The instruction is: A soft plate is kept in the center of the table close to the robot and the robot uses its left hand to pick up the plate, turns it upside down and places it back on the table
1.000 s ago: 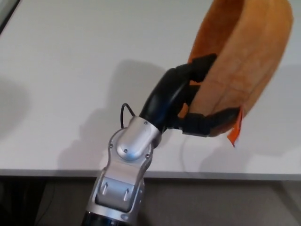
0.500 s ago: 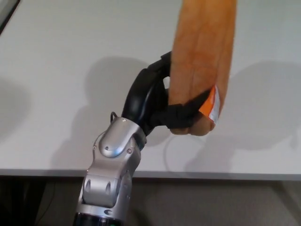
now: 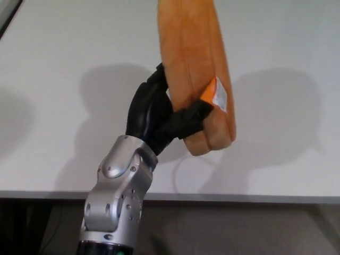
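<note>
step: mid-flip | left hand [image 3: 159, 114] fingers clamped on lower rim of orange soft plate [image 3: 194, 69], held edge-on above white table [image 3: 64, 64], tag [image 3: 215, 95] showing | right hand: not visible | next: finish wrist roll, lower face-down, release

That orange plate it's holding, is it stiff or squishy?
Probably squishy: the plate looks like padded fabric, with a sewn tag. Likely light, since the left hand holds it edge-on above the table by one end. Unlikely to break if dropped.
</note>
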